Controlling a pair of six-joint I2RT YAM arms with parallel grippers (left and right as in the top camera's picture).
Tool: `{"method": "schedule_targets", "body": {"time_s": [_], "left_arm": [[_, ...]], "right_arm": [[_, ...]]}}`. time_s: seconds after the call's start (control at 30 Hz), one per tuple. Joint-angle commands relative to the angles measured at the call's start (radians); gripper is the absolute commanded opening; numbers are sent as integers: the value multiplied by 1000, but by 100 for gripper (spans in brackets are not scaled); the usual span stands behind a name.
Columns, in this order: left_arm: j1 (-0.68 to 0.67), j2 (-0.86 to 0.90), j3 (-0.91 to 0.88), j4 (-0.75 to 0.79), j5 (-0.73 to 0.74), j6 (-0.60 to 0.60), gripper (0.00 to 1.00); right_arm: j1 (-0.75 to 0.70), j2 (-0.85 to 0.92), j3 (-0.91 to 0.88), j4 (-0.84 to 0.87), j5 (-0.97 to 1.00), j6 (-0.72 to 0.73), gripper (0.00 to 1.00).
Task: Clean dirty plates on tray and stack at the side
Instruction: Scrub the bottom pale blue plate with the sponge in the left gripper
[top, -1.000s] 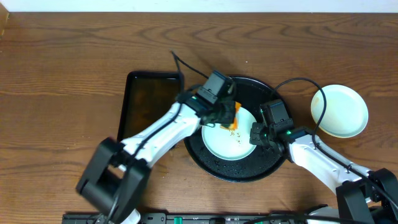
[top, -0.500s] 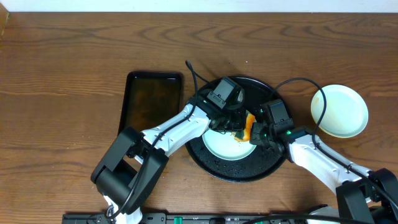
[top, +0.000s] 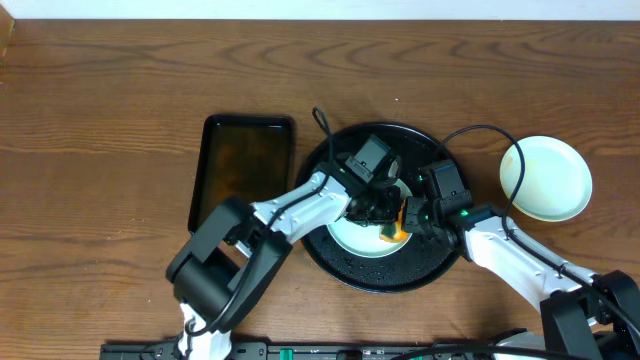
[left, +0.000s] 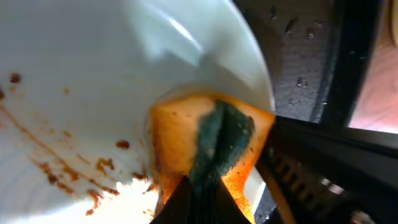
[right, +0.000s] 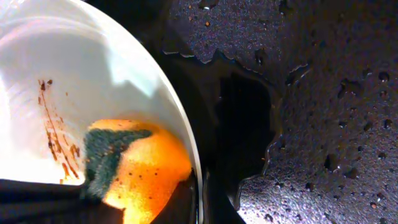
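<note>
A pale mint plate (top: 355, 238) with brown smears lies on the round black tray (top: 372, 272). My left gripper (top: 383, 212) is shut on an orange sponge with a green scouring side (top: 394, 231) and presses it on the plate's right edge. In the left wrist view the sponge (left: 211, 146) sits on the plate (left: 93, 68) next to the smears, held in the jaws (left: 205, 196). My right gripper (top: 413, 217) is shut on the plate's right rim. In the right wrist view its jaws (right: 202, 202) pinch the rim of the plate (right: 81, 74), beside the sponge (right: 146, 168).
A clean pale plate (top: 546, 178) lies on the wood table (top: 100, 120) to the right of the tray. A dark rectangular tray (top: 243, 165) lies left of the round one. The round tray's floor (right: 311, 93) is wet with drops and a puddle.
My left gripper has carried the sponge from the plate's upper part to its right edge, close to the right gripper. The right arm and the plate have not moved.
</note>
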Motion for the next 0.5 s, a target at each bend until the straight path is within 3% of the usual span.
{"method": "schedule_targets", "body": {"time_s": [0.0,0.2,0.47], "left_arm": [[16,23,-13,-34,-114,43,8],[102,22,-13,-57,-361,87,8],[183,-43,-11,-108,-386,176,7]], "right_arm": [[7,22,-1,-13,9,11,1],[7,22,-1,-25,9,11,1],[6,22,-1,-29,11,11,1]]}}
